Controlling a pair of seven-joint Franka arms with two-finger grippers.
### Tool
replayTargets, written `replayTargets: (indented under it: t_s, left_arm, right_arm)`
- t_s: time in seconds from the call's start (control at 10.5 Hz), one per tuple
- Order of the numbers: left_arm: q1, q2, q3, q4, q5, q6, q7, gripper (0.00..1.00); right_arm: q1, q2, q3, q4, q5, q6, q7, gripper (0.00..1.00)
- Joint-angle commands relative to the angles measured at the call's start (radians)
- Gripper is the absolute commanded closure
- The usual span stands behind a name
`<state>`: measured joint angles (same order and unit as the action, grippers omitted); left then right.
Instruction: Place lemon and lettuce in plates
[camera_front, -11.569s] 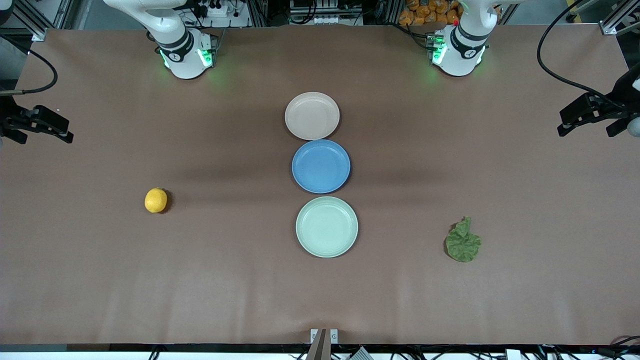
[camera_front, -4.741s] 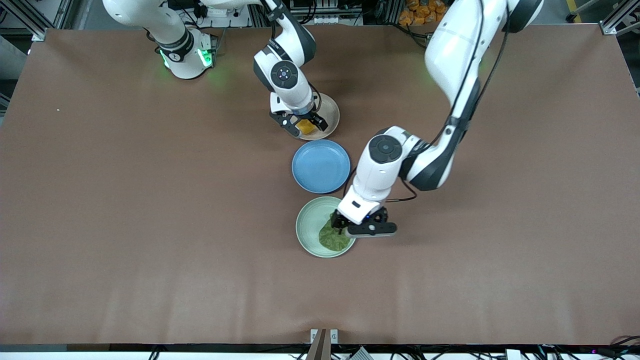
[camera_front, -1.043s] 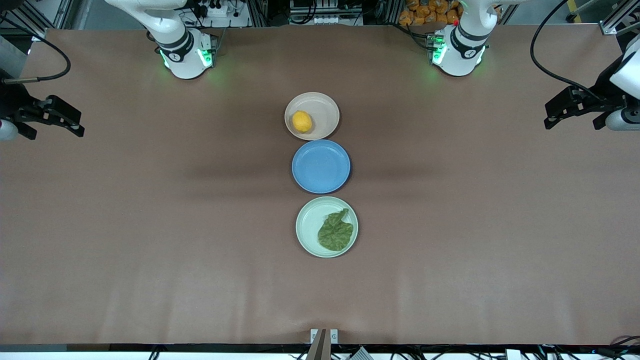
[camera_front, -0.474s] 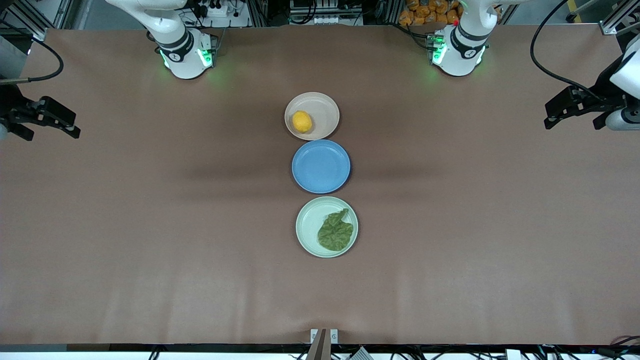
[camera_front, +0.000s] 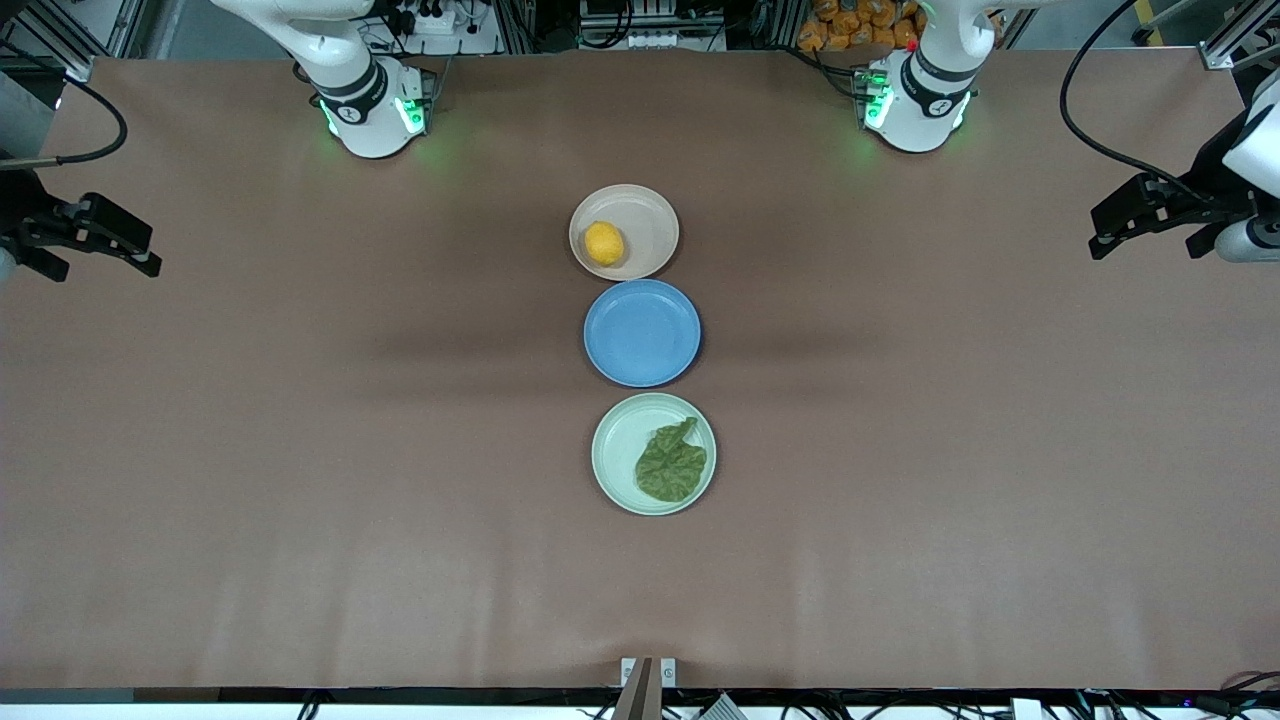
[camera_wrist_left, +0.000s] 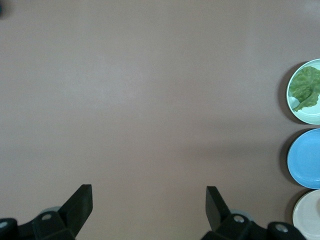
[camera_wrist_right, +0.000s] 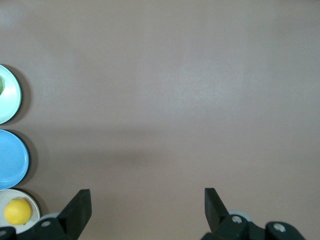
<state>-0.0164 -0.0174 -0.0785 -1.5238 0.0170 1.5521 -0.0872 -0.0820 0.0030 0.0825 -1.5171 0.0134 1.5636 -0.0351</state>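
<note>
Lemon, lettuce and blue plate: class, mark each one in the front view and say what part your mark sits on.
lemon (camera_front: 604, 243), front view, middle of its skin.
lettuce (camera_front: 671, 470), front view, centre of the leaf.
blue plate (camera_front: 641, 333), front view, bare middle.

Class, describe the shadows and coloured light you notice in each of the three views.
Front view: green glow on the table beside both arm bases; soft dark bands flank the blue plate. Left wrist view: dark crescent shadows edge the plates. Right wrist view: a faint shadow band crosses the table.
</note>
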Motion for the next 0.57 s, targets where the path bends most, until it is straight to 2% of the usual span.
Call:
replayTargets:
  t_s: [0.0, 0.47]
  left_arm:
    - [0.015, -0.015, -0.007, -0.007, -0.026, -0.006, -0.02, 0.0]
    - [0.015, -0.015, -0.004, -0.009, -0.043, -0.004, -0.009, 0.0]
  right_arm:
    - [-0.008, -0.026, 0.011, -0.028, 0.005, 0.001, -0.011, 0.0]
    - [-0.008, -0.026, 0.011, -0.028, 0.003, 0.001, -0.012, 0.0]
